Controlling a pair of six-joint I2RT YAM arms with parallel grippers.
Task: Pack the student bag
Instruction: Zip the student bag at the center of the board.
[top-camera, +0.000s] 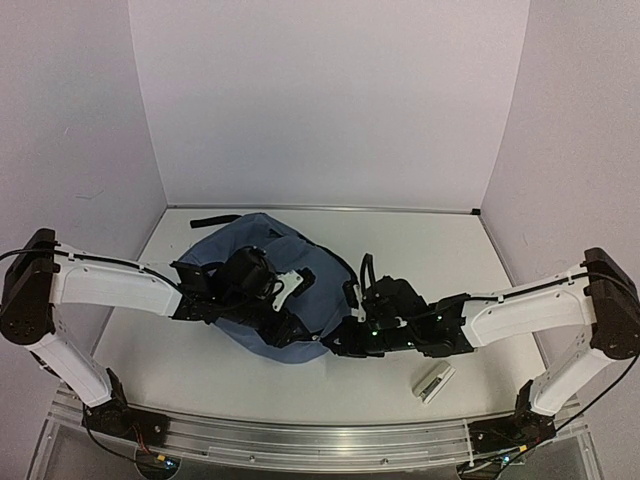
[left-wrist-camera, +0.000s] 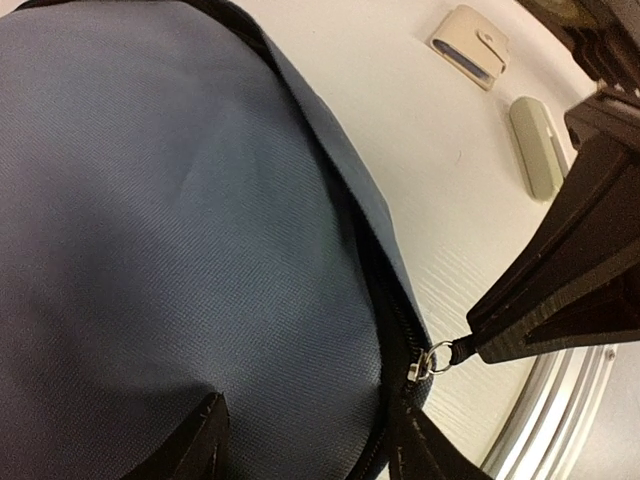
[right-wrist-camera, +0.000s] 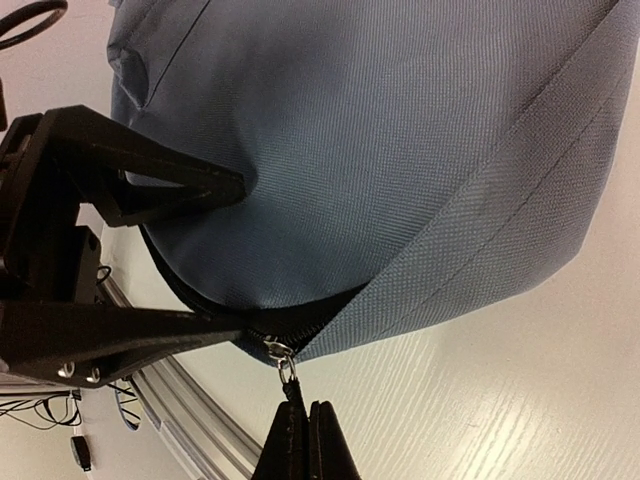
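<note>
Dusty-blue student bag (top-camera: 318, 290) lying on the white table (top-camera: 420, 255), left of its middle, with both hands at its zipper edge.
The right hand (right-wrist-camera: 305, 415) is clamped tight on the metal zipper pull (right-wrist-camera: 285, 365), fingers pressed together around its tab. The left hand (right-wrist-camera: 238, 252) is partly open, its two black fingers apart on either side of the bag's bulging edge just beside the pull. The upper fingertip touches the blue fabric; whether the pair pinches it cannot be told. A small pale case (top-camera: 435, 381) lies well apart from the bag, toward the table's near right corner.
</note>
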